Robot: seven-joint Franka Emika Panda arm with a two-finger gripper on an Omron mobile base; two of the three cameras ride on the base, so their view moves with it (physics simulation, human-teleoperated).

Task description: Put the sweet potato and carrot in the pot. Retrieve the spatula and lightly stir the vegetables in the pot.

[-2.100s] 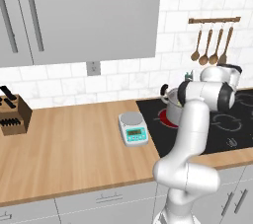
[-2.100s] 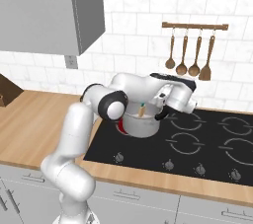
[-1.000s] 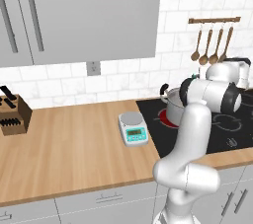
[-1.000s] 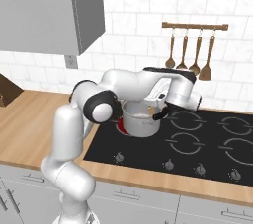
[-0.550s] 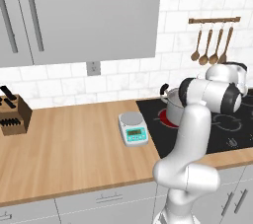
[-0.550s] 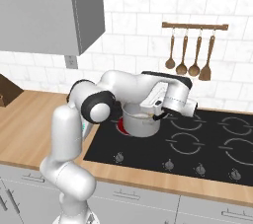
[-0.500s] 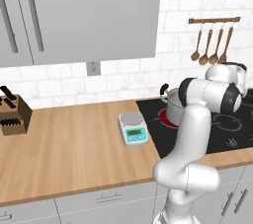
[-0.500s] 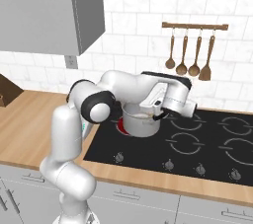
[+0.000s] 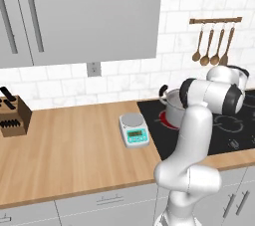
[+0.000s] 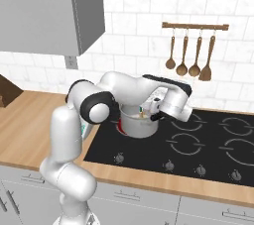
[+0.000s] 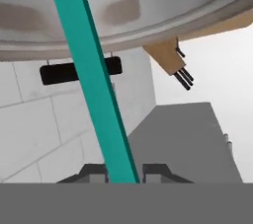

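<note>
The steel pot [image 9: 172, 112] [image 10: 139, 124] stands on the cooktop's left burner. My gripper [image 10: 150, 113] hangs at its rim, pointing into it from the right. In the hand view the gripper [image 11: 124, 172] is shut on the spatula, whose teal handle [image 11: 92, 77] runs up between the fingertips [image 11: 94, 171] to the pot's shiny wall [image 11: 128, 6] and black side handle [image 11: 79, 72]. The blade is out of view. The sweet potato and carrot are hidden from view.
A kitchen scale [image 9: 134, 129] sits on the wooden counter left of the black cooktop [image 10: 198, 144]. A knife block [image 9: 12, 118] stands at the far left. Wooden spoons [image 9: 211, 46] [image 10: 191, 56] hang on the wall rail behind the stove.
The hand has sunk slightly and shifted a little at the pot's rim with the spatula; the pot has slid slightly left and the base has stayed put.
</note>
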